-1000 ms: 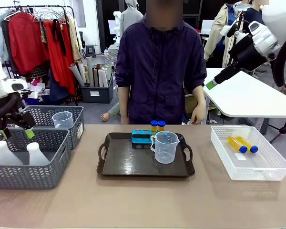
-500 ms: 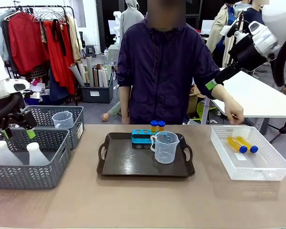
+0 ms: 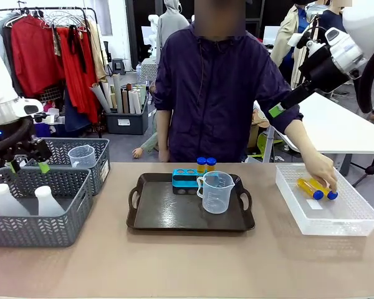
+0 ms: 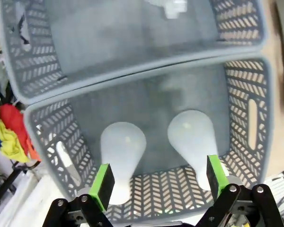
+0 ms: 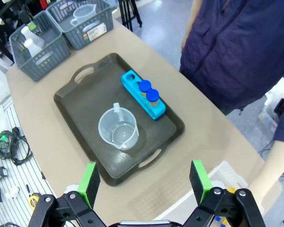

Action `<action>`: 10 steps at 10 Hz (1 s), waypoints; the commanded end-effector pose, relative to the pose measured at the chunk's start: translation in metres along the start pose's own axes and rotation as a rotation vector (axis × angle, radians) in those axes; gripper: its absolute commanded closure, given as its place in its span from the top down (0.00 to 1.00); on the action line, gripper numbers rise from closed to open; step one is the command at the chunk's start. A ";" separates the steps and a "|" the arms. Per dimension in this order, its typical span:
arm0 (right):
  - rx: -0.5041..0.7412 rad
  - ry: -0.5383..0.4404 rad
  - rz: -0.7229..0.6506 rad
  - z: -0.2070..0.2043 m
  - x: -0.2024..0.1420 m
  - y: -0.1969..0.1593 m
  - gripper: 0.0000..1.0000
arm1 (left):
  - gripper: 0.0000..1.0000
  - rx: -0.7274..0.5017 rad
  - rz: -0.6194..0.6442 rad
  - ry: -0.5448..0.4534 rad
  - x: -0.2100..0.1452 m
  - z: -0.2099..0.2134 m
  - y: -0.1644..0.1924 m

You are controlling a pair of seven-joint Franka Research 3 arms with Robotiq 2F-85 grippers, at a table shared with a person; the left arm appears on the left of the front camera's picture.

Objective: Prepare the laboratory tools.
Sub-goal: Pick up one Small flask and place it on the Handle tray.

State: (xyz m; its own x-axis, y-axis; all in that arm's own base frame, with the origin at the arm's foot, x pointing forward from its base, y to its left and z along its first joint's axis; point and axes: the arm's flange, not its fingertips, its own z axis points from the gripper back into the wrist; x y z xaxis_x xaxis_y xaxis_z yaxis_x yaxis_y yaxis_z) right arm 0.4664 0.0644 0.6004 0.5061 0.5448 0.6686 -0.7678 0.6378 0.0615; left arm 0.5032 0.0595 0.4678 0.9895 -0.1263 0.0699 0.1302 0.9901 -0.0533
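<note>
Flasks (image 4: 123,144) in grey basket (image 4: 248,113); left gripper (image 4: 159,178) above, jaws wide.
Likely light, slick; grip the neck. Right gripper (image 5: 144,182) jaws wide too.

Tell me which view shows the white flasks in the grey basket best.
Left wrist view: it looks down on both flasks, side by side in the grey basket, large in frame. Front view gives them side-on, lower parts behind the mesh wall. Right wrist view has them tiny, far off.

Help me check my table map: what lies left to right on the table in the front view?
Near grey basket with two flasks → black tray → white basket with two tubes.
</note>
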 end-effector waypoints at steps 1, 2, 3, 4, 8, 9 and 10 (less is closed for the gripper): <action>0.014 -0.013 0.002 0.002 0.001 -0.001 1.00 | 1.00 0.026 0.092 -0.014 -0.010 0.000 0.020; 0.014 -0.013 0.002 0.002 0.001 -0.001 1.00 | 1.00 0.023 0.108 -0.005 -0.016 -0.001 0.030; 0.014 -0.013 0.002 0.002 0.001 -0.001 1.00 | 1.00 0.017 0.114 0.012 -0.022 -0.004 0.036; 0.014 -0.013 0.002 0.002 0.001 -0.001 1.00 | 1.00 0.014 0.121 0.029 -0.026 -0.008 0.038; 0.014 -0.013 0.002 0.002 0.001 -0.001 1.00 | 1.00 0.033 0.165 0.075 -0.042 -0.025 0.044; 0.014 -0.013 0.002 0.002 0.001 -0.001 1.00 | 1.00 0.049 0.176 0.088 -0.044 -0.029 0.043; 0.014 -0.013 0.002 0.002 0.001 -0.001 1.00 | 1.00 0.053 0.171 0.100 -0.045 -0.035 0.043</action>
State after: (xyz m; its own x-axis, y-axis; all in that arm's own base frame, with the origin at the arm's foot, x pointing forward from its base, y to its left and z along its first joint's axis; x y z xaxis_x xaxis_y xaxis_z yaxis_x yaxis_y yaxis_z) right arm 0.4664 0.0644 0.6004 0.5061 0.5448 0.6686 -0.7677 0.6378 0.0615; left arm 0.4727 0.1067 0.4295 0.9995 0.0197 -0.0259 -0.0204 0.9993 -0.0299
